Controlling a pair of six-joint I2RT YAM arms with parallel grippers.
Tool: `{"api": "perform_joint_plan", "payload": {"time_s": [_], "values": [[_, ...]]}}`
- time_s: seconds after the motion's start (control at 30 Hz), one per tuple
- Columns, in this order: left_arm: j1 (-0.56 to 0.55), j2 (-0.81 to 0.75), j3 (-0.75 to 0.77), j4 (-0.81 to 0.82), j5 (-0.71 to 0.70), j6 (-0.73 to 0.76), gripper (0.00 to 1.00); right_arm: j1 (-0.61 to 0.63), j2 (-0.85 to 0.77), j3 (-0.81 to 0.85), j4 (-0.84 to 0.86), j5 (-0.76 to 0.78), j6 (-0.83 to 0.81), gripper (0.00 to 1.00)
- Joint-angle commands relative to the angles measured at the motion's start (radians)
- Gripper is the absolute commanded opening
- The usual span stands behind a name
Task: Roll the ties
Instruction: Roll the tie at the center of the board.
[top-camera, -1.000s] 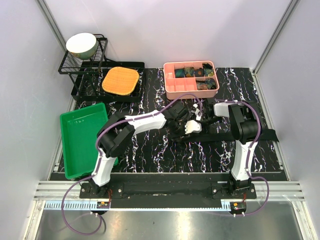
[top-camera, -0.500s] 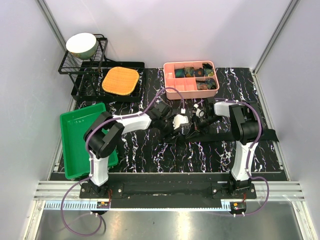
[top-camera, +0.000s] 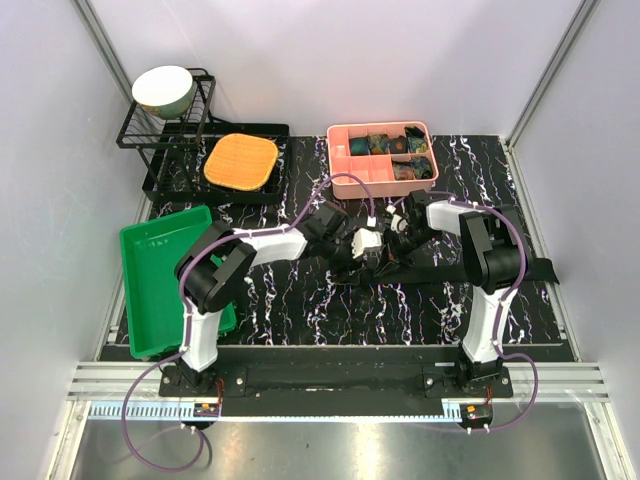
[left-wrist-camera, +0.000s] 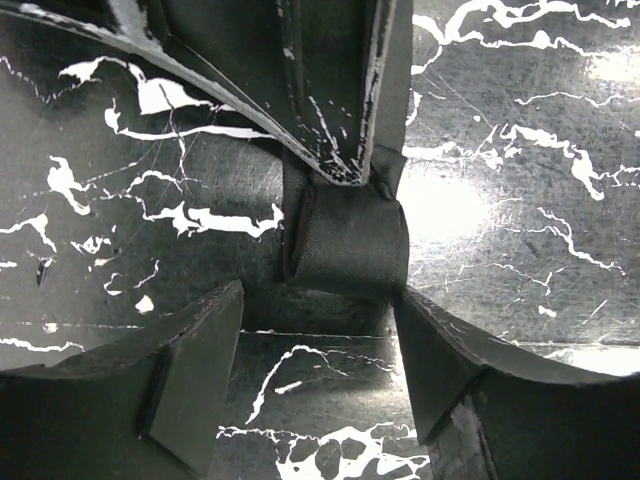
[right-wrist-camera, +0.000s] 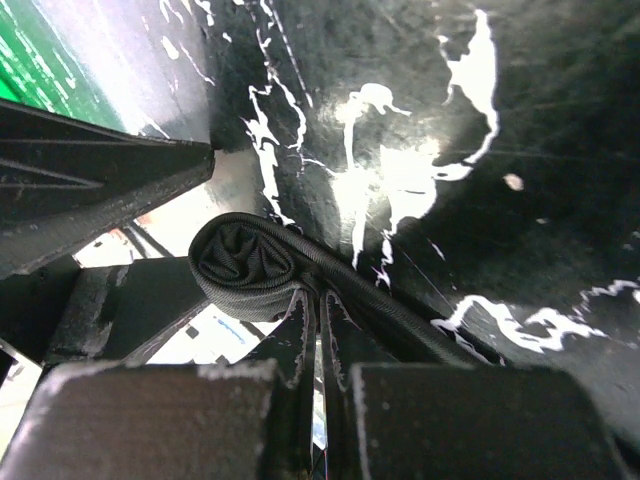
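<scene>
Rolling looks early: one tie (left-wrist-camera: 345, 240) has a small rolled end mid-tabletop (top-camera: 300, 310), tail still flat (others sit rolled in the box (top-camera: 345, 180)). Left jaws stand apart around it; right jaws are together, touching it.

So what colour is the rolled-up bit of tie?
Plain black, no pattern visible. The rolled tie shows best in the left wrist view.

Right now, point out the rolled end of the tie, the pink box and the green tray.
tie (right-wrist-camera: 240, 262): right wrist view, on the coiled end face of the roll.
pink box (top-camera: 352, 180): top external view, on a bare lower-left compartment.
green tray (top-camera: 155, 285): top external view, on its bare floor.
</scene>
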Motion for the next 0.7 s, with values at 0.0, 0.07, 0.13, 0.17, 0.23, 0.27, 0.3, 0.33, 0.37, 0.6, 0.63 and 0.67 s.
{"api": "perform_joint_plan", "payload": {"time_s": [0.0,0.07,0.13,0.17,0.23,0.27,0.3,0.33,0.37,0.6,0.63,0.67], "values": [[-0.019,0.023,0.011,-0.004,0.034,0.046,0.68,0.011,0.017,-0.007,0.044,0.317,-0.033,0.0],[-0.022,0.028,0.014,-0.005,0.042,0.045,0.65,0.011,0.023,-0.007,0.042,0.317,-0.03,0.0],[-0.023,0.025,0.014,0.008,0.042,0.034,0.6,0.011,0.03,-0.005,0.038,0.308,-0.025,0.0],[-0.022,0.022,0.008,0.022,0.043,0.026,0.6,0.012,0.034,-0.008,0.038,0.306,-0.025,0.0],[-0.025,0.019,0.007,0.036,0.043,0.016,0.58,0.012,0.037,-0.013,0.039,0.299,-0.025,0.0],[-0.026,0.02,0.017,0.041,0.04,0.013,0.56,0.012,0.042,-0.014,0.041,0.296,-0.025,0.0],[-0.031,0.02,0.02,0.042,0.04,0.008,0.56,0.012,0.045,-0.014,0.042,0.29,-0.024,0.0],[-0.034,0.019,0.023,0.047,0.042,-0.003,0.54,0.012,0.048,-0.014,0.042,0.288,-0.022,0.0],[-0.036,0.016,0.032,0.051,0.046,-0.006,0.49,0.012,0.051,-0.013,0.042,0.286,-0.022,0.0],[-0.077,0.025,0.086,0.079,0.06,-0.05,0.34,0.012,0.065,-0.005,0.044,0.274,-0.022,0.0],[-0.08,0.031,0.099,0.079,0.062,-0.055,0.34,0.014,0.063,-0.004,0.045,0.274,-0.021,0.0],[-0.083,0.04,0.106,0.084,0.062,-0.061,0.34,0.014,0.065,-0.007,0.047,0.274,-0.021,0.0]]}}
